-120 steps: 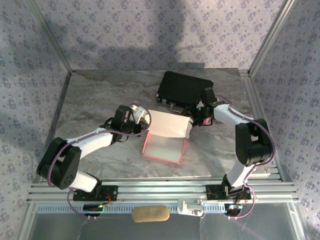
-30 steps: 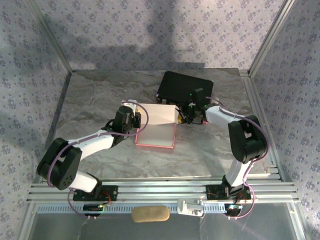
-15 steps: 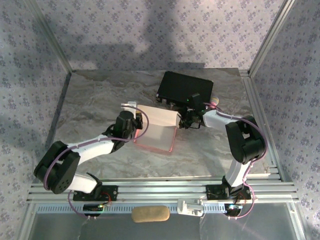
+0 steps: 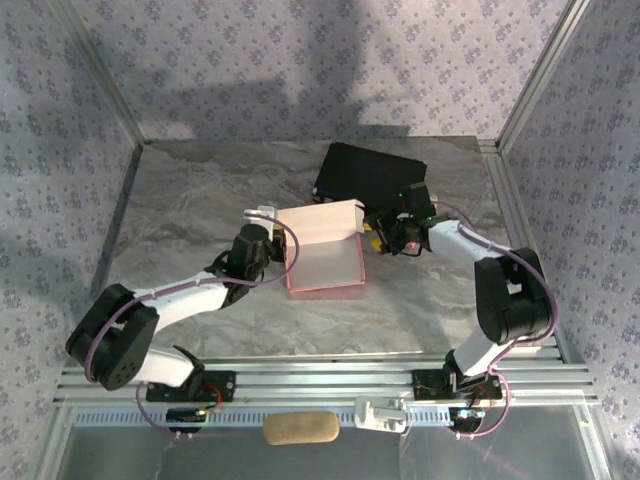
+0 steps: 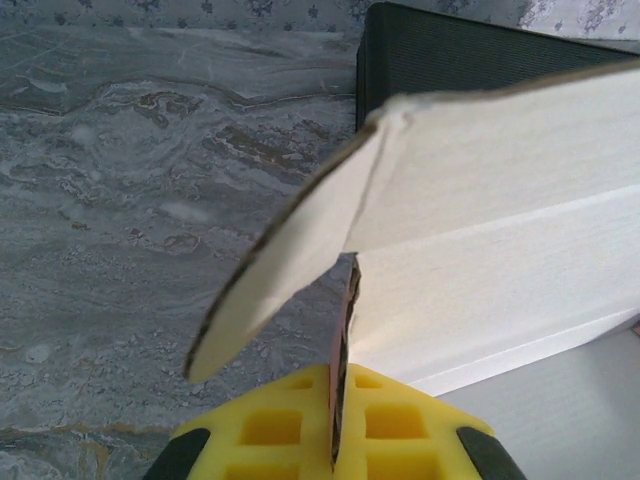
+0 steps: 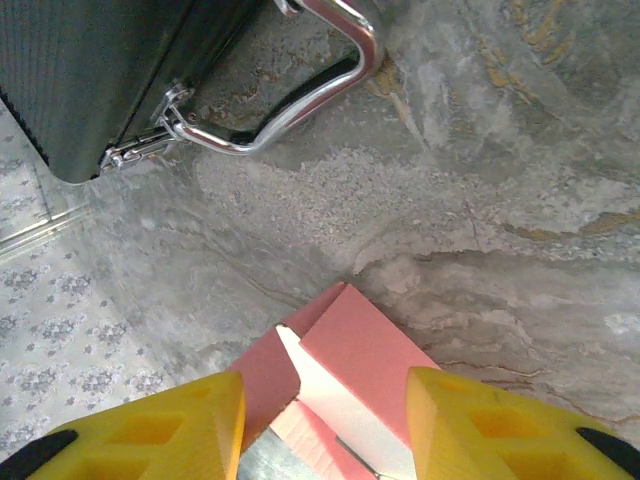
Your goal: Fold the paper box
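Paper box (image 4: 322, 255) at centre of top view, far wall upright, just below black case (image 4: 370, 172). Left gripper (image 5: 338, 445) clamped on its left wall, likely as anchor; right gripper (image 6: 325, 405) spread wide astride right corner, holding nothing.

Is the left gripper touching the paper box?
Touching. In the left wrist view the left gripper has its jaws pinched on a thin edge of the paper box.
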`<action>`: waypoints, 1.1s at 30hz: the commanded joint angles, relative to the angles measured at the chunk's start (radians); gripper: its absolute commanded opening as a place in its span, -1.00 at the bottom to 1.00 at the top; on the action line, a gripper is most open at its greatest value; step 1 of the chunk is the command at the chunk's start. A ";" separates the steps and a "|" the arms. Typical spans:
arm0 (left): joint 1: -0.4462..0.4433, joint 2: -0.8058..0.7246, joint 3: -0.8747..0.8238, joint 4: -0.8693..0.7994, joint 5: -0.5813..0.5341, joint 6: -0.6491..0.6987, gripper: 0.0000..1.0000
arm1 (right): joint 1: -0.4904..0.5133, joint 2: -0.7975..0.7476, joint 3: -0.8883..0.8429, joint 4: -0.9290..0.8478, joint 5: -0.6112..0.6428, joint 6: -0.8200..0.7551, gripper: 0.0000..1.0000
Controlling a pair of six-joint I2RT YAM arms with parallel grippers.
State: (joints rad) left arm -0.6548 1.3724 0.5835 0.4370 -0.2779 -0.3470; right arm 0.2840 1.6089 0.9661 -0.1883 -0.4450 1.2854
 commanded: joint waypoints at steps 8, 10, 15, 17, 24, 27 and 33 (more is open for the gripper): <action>0.002 -0.015 0.043 -0.027 -0.001 0.018 -0.98 | -0.019 0.015 0.087 -0.059 -0.038 -0.050 -0.36; 0.002 -0.013 0.045 -0.028 0.003 0.020 -0.98 | -0.019 0.031 0.093 -0.053 -0.039 -0.052 -0.38; 0.002 -0.015 0.053 -0.044 0.006 0.025 -0.98 | -0.039 0.054 0.168 -0.108 0.014 -0.164 -0.32; 0.003 -0.014 0.059 -0.052 0.012 0.034 -0.97 | -0.044 0.057 0.199 -0.110 0.023 -0.219 -0.30; 0.031 -0.018 0.103 -0.130 0.110 0.152 -0.96 | -0.122 0.169 0.425 -0.259 -0.060 -0.419 -0.36; 0.086 -0.011 0.121 -0.160 0.212 0.190 -0.95 | -0.117 0.235 0.495 -0.310 -0.111 -0.439 -0.34; 0.102 0.033 0.177 -0.209 0.267 0.243 -0.95 | -0.099 0.274 0.458 -0.217 -0.202 -0.329 -0.20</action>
State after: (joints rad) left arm -0.5518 1.3895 0.7155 0.2539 -0.0761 -0.1543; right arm 0.1722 1.8687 1.4357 -0.4004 -0.5694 0.9249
